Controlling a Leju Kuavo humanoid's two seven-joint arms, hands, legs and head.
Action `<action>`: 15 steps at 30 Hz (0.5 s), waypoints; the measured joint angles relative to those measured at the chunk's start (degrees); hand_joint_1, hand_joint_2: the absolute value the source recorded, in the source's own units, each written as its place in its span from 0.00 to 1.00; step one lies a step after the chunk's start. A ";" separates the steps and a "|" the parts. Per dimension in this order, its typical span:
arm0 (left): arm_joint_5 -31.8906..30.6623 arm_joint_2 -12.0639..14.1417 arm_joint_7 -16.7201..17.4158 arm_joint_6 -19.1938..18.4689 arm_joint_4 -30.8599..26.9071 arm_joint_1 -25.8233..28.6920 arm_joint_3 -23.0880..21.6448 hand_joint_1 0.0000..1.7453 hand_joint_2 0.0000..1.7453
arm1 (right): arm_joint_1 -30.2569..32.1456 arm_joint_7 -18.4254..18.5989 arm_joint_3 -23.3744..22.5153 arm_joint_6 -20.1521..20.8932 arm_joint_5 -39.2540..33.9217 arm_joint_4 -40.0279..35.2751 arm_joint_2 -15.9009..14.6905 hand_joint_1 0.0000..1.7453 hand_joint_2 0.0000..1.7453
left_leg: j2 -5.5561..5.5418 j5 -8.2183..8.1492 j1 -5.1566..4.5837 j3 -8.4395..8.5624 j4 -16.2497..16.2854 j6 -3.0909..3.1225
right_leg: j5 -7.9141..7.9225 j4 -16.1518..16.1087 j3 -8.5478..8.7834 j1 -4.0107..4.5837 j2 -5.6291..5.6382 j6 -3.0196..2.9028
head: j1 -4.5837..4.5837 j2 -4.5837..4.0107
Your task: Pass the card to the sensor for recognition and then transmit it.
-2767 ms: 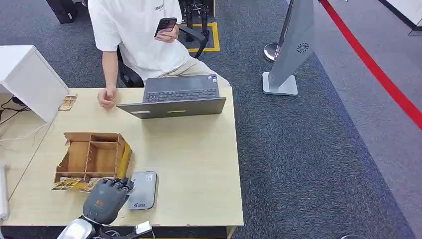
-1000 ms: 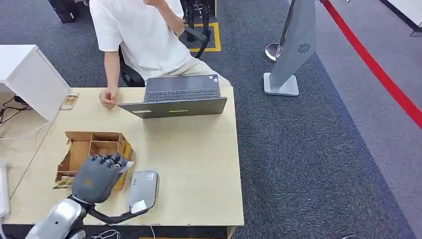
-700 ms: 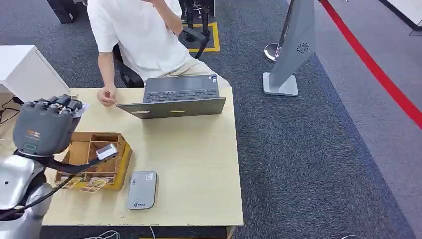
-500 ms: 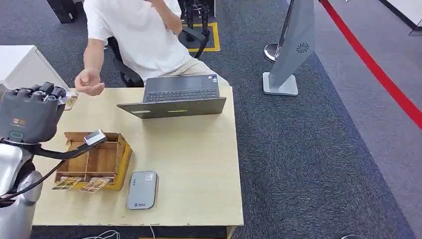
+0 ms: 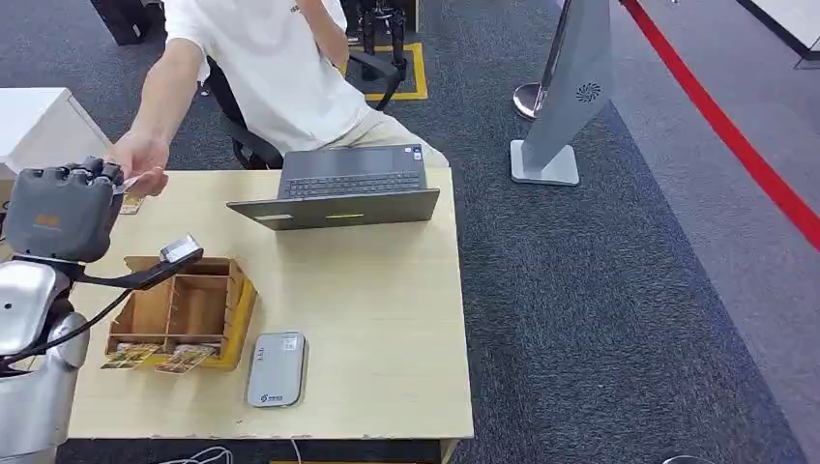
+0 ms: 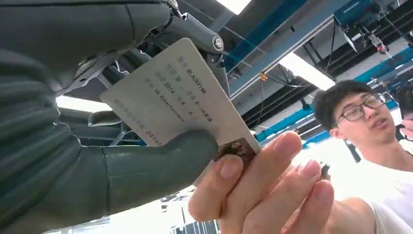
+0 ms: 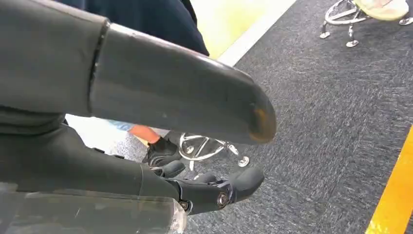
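At the table's [image 5: 387,319] far left corner, beyond the wooden box [image 5: 184,307] and well past the grey sensor [image 5: 277,368], the left hand [image 5: 63,211] grips the card [image 6: 178,100] while a person's hand [image 5: 140,159] pinches its corner. The right hand [image 7: 146,146] hangs over carpet, fingers apart, holding nothing.

Wood table [image 5: 387,319]: divided tray [image 5: 184,307] just below left hand [image 5: 60,213], grey sensor [image 5: 277,368] right of it, open laptop [image 5: 340,188] far side, small card [image 5: 130,204] beside hand.
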 joint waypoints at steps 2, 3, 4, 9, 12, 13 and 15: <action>-0.04 -0.02 0.02 0.00 0.48 -0.02 0.09 1.00 1.00 | 0.00 0.00 0.00 -0.07 0.31 0.00 0.02 0.00 0.00 | 0.09 -0.01 0.00 -0.03 0.00 0.00 | 0.00 0.00 -0.05 0.00 0.10 0.00 | 0.02 0.00; -0.11 -0.11 0.11 -0.02 0.81 -0.05 0.11 1.00 1.00 | -0.02 0.00 0.00 -0.07 0.48 0.00 0.02 0.00 0.00 | 0.17 -0.01 0.00 -0.05 0.00 0.00 | 0.00 0.00 -0.07 0.00 0.19 0.00 | 0.02 0.00; -0.20 -0.28 0.41 -0.07 1.16 -0.11 0.17 1.00 1.00 | -0.05 0.02 0.00 -0.07 0.68 0.00 0.02 0.00 0.00 | 0.21 -0.01 0.00 -0.11 0.00 0.01 | 0.02 0.01 -0.05 0.00 0.24 0.01 | 0.00 0.00; -0.20 -1.33 0.61 -0.04 2.32 -0.36 0.22 0.00 1.00 | -0.28 0.24 0.00 -0.04 1.07 0.00 0.02 0.00 0.00 | 0.20 -0.03 -0.01 0.11 0.08 0.02 | 0.05 -0.01 -0.17 0.00 0.28 0.06 | 0.00 0.00; 0.24 -1.95 0.46 0.02 2.32 -0.30 0.20 0.00 1.00 | -0.43 0.20 0.00 0.02 1.36 0.00 0.00 0.00 0.00 | 0.16 -0.08 -0.03 0.07 0.10 0.06 | 0.03 -0.03 -0.16 0.00 0.22 0.07 | 0.04 0.00; 0.83 -2.10 0.24 0.02 2.32 -0.21 0.20 0.00 1.00 | -0.48 0.15 0.00 0.02 1.38 0.00 0.02 0.00 0.00 | 0.17 -0.09 -0.03 0.07 0.10 0.07 | 0.03 -0.04 -0.15 0.00 0.21 0.08 | 0.07 0.00; 1.77 -2.54 -0.26 0.02 1.97 0.23 0.20 0.00 1.00 | -0.52 -0.02 0.00 0.04 1.51 0.00 0.00 0.00 0.00 | 0.17 -0.09 -0.04 0.08 0.10 0.07 | 0.03 -0.05 -0.15 0.00 0.21 0.09 | 0.04 0.00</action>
